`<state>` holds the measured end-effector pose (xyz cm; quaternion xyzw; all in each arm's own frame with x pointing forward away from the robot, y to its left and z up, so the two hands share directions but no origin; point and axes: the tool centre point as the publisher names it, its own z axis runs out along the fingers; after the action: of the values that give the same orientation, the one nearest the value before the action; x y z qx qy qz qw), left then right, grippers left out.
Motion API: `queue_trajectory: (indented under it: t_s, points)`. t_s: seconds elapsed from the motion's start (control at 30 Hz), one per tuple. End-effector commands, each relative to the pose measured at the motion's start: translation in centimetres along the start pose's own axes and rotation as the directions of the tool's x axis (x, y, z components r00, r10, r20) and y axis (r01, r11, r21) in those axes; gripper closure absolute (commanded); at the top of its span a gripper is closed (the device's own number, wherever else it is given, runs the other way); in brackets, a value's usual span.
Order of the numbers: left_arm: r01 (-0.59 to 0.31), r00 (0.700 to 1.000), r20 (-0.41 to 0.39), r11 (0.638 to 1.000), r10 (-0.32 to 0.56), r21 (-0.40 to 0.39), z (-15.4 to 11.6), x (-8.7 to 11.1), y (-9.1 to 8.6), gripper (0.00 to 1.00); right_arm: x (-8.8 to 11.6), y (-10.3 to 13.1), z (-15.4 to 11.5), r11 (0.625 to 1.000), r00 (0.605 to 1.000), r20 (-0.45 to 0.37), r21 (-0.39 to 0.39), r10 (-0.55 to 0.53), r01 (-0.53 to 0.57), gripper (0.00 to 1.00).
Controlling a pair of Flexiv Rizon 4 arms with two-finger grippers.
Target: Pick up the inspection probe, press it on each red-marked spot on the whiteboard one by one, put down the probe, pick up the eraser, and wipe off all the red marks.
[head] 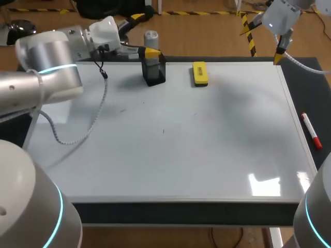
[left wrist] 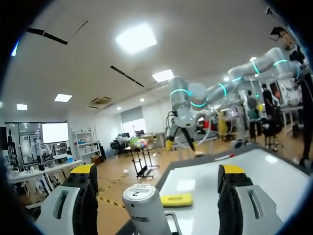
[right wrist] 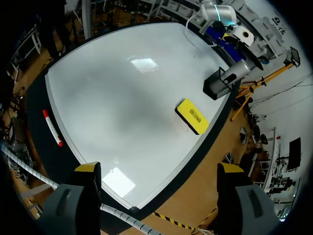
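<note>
The grey inspection probe stands upright in a black holder at the whiteboard's far edge. My left gripper is level with the probe's top and open; in the left wrist view the probe stands between its fingers, touching neither. The yellow eraser lies flat just right of the holder. My right gripper hangs open and empty above the board's far right corner, looking down on the eraser and the probe. I see no clear red marks on the board.
A red marker lies on the dark table strip to the right of the board, also visible in the right wrist view as the marker. A grey cable from my left arm droops over the board's left part.
</note>
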<state>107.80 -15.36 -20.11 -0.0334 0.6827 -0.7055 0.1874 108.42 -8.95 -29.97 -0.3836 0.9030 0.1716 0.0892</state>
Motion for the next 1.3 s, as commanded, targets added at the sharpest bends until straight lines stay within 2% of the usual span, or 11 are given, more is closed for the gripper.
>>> queue_trajectory:
  t_s: [0.03, 0.6, 1.07, 1.3]
  points:
    - [0.002, 0.996, 0.087, 0.986, 0.013, -0.168, -1.3, 0.9, -1.4, 0.0, -0.1, 0.0, -0.1, 1.0, 1.0, -0.006, 0.002, -0.002, 0.002, 0.0]
    - [0.033, 0.987, 0.163, 0.963, 0.011, -0.267, -5.7, 3.4, -2.2, 0.0, -0.1, 0.0, -0.1, 1.0, 1.0, -0.006, 0.002, -0.002, 0.002, 0.0]
    - [0.07, 0.972, 0.233, 0.934, 0.015, -0.352, -8.7, 5.7, -2.0, 0.0, -0.1, 0.0, -0.1, 1.0, 1.0, -0.006, 0.002, -0.002, 0.002, 0.0]
    - [0.079, 0.968, 0.252, 0.93, 0.016, -0.36, -10.0, 6.3, -2.0, 0.0, -0.1, 0.0, -0.1, 1.0, 1.0, -0.006, 0.002, -0.002, 0.002, 0.0]
